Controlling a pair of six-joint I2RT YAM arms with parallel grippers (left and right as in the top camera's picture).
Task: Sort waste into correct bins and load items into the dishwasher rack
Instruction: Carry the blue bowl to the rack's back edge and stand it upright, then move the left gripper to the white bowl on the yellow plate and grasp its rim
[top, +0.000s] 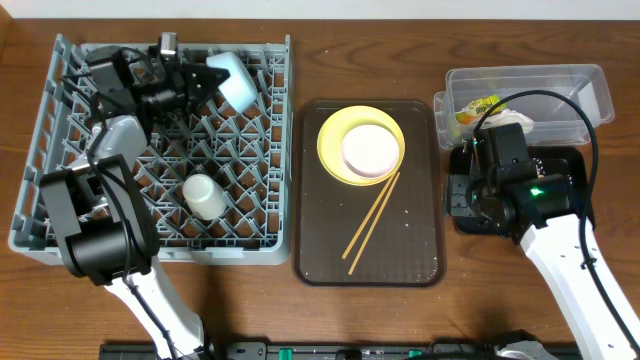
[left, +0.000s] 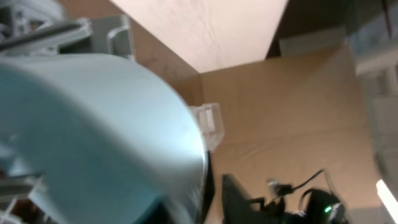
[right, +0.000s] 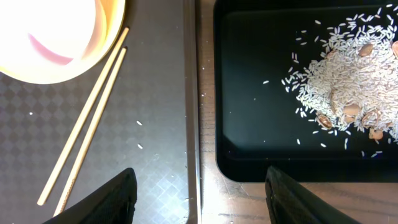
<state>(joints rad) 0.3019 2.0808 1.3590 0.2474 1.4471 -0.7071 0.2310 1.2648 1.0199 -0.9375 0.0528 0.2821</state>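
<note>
My left gripper (top: 205, 80) is over the back of the grey dishwasher rack (top: 60, 215), opening to let go of the rim of a light blue bowl (top: 236, 78). The bowl is tilted and fills the left wrist view (left: 93, 130), blurred. A small white cup (top: 203, 196) lies in the rack. My right gripper (right: 199, 199) is open and empty over the gap between the brown tray (right: 155, 93) and the black tray (right: 249, 93). The black tray holds rice and beige crumbs (right: 348, 81). The yellow plate (top: 335, 135) carries the white bowl (top: 370, 150), with chopsticks (top: 372, 222) beside it.
The clear tub (top: 560, 85) at the back right holds the green-and-orange wrapper (top: 475, 108) and white tissue (top: 522, 118). My right arm covers most of the black tray (top: 568, 160) in the overhead view. The brown serving tray (top: 420, 250) lies between rack and bins.
</note>
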